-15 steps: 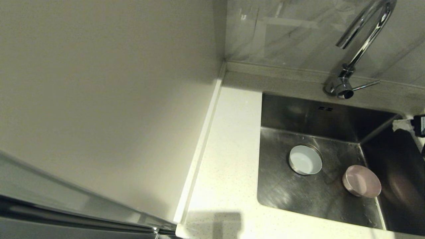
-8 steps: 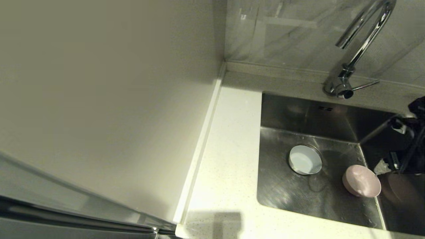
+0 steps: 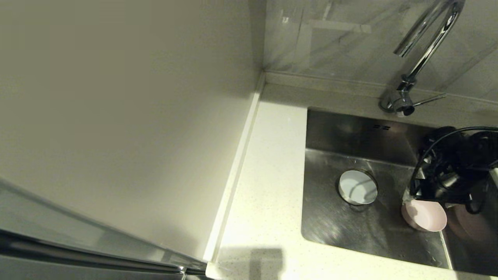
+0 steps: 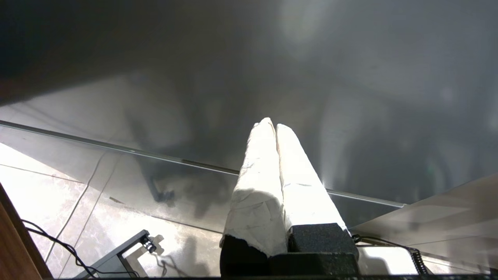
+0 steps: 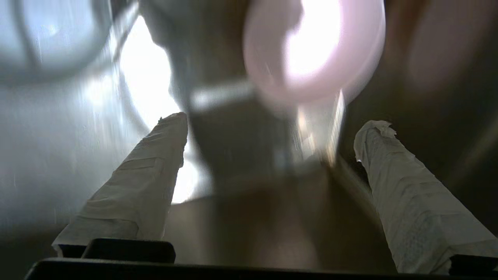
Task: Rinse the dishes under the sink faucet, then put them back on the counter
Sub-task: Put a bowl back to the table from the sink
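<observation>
In the sink (image 3: pixel 334 221), a pale blue bowl (image 3: pixel 358 187) sits over the drain. A pink bowl (image 3: pixel 425 215) rests at the floor's right side, tilted against the right wall. The white bowl is out of view. My right arm (image 3: pixel 447 171) reaches in from the right, just behind and above the pink bowl. In the right wrist view my right gripper (image 5: pixel 274 120) is open and empty, with the pink bowl (image 5: pixel 311 50) ahead of its fingertips and the blue bowl (image 5: pixel 46 35) off to one side. The left gripper (image 4: pixel 272 125) is shut and empty, parked low and away from the sink.
The chrome faucet (image 3: pixel 424 35) arches over the sink's back edge, its thin lever (image 3: pixel 428 100) pointing right. The speckled counter (image 3: pixel 268 175) runs along the sink's left, bounded by a raised strip and a cream wall panel (image 3: pixel 116 116).
My right arm has swung in from the right edge of the head view, across the sink's right wall, to just above the pink bowl. Both bowls have stayed put.
</observation>
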